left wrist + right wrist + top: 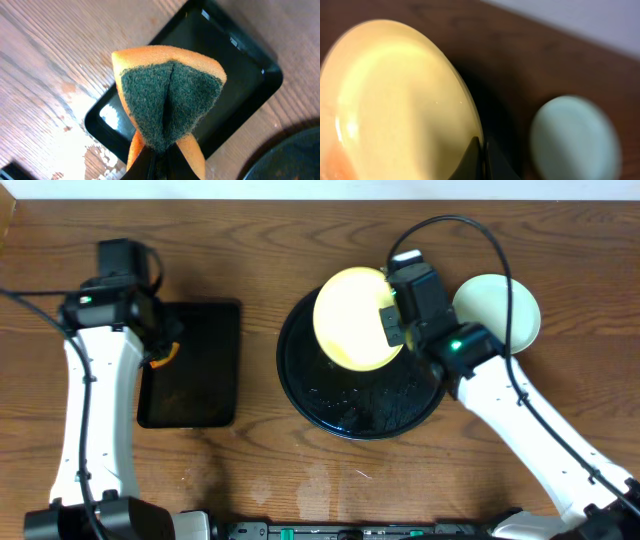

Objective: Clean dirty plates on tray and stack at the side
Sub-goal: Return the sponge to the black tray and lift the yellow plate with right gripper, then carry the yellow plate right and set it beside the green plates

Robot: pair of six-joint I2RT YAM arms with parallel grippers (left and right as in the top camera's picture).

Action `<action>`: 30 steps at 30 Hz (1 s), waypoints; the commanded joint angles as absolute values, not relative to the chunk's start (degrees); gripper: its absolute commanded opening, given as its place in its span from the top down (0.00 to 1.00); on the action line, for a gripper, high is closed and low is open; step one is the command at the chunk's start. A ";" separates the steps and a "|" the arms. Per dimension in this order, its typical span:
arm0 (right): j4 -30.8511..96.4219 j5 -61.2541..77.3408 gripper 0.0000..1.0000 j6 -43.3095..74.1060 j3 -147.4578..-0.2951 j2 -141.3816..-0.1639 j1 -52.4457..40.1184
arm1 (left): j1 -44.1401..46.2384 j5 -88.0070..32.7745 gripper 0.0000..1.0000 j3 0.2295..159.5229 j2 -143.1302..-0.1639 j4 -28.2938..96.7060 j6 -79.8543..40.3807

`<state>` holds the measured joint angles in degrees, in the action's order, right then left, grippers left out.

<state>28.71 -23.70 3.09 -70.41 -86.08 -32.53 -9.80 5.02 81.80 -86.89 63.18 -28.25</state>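
My right gripper [390, 323] is shut on the right rim of the pale yellow plate [352, 318] and holds it lifted and tilted over the round black tray [340, 405]. In the right wrist view the yellow plate [395, 100] fills the left, with an orange smear at its lower left, and my jaws [482, 155] pinch its edge. A pale mint-blue plate [505, 305] lies on the table to the right of the tray; it also shows in the right wrist view [572, 137]. My left gripper [160, 160] is shut on an orange and green sponge [170, 100].
A rectangular black tray [195, 365] lies at the left under my left gripper; it also shows in the left wrist view [240, 75]. Wet patches mark the wood beside it [75, 105]. The round tray's rim shows at the lower right of that view [295, 155].
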 commanded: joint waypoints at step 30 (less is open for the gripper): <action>10.20 -66.59 0.99 -25.10 -70.83 -85.32 -43.33 | -14.57 -3.88 0.92 80.58 -90.98 64.03 -22.92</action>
<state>4.67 -66.98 -43.18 -70.43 -86.06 -46.15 -14.31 -4.01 80.90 -90.65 63.70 -23.75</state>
